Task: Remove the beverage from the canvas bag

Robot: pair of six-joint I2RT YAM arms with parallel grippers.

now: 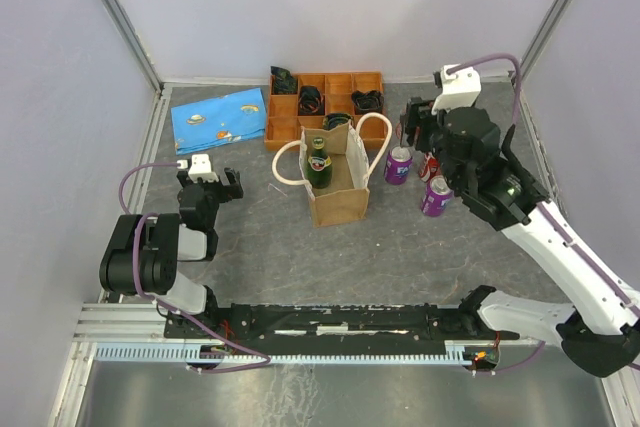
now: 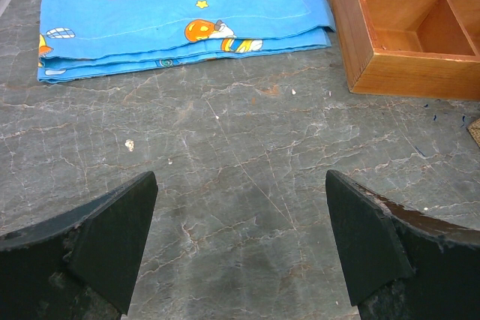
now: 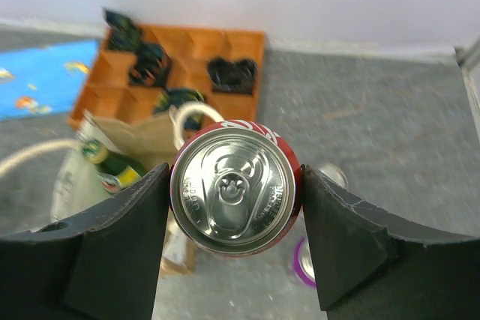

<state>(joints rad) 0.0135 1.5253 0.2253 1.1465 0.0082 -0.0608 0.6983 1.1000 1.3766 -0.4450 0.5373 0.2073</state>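
Red can (image 1: 431, 170), from the top camera: out of the canvas bag (image 1: 337, 199), off to its right, between two purple cans (image 1: 398, 164) and under the right gripper (image 1: 428, 159). Not standing on the table (image 1: 400, 257) but lifted off it. Inside the bag, a green bottle (image 1: 318, 161) upright (another beverage, untouched). Left gripper (image 1: 208, 185) well apart, near the table's left edge.

From the left wrist: left gripper (image 2: 240, 245) spread wide, nothing between the fingers but bare grey table. Beyond it, a blue patterned cloth (image 2: 187, 5) and a corner of the wooden compartment tray (image 2: 390, 73).

From the right wrist: right gripper (image 3: 235, 192) clenched on the red can (image 3: 235, 185), one pad against each side of the body, lid and pull tab facing the camera. Probably thin-walled and smooth, so easy to dent or to let slip, and fairly heavy if full. Best taken as here, across the round body on opposite sides, with a modest squeeze. Behind on the left, the bag (image 3: 142, 136) and the green bottle (image 3: 112, 162)
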